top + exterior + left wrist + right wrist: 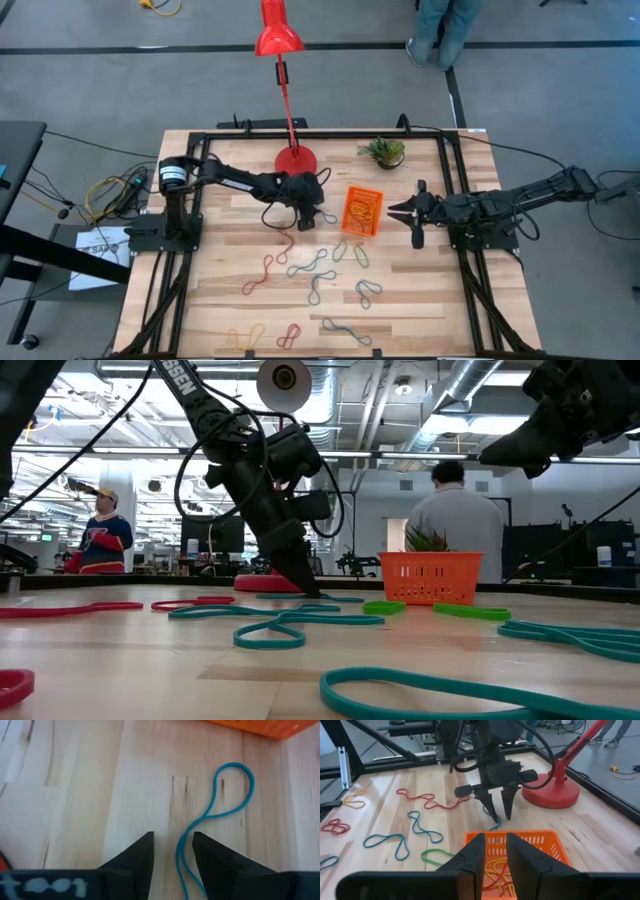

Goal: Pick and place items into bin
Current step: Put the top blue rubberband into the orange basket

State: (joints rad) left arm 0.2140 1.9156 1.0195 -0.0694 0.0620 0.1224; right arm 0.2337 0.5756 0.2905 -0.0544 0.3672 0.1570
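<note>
I see a few bands already in the orange bin (362,211), many bands left on the table (420,300) beside it, my left gripper (499,809) spread over a teal band (220,810), right gripper (408,211) apart, empty.

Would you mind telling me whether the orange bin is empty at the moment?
No. The orange bin already holds bands, yellow and red ones lying tangled on its floor.

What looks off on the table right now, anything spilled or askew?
Nothing looks damaged or spilled. Loose bands lie scattered over the table, as the job expects; a few already sit in the orange bin. The left gripper is down with open fingers around a teal band. The right gripper hangs beside the bin.
</note>
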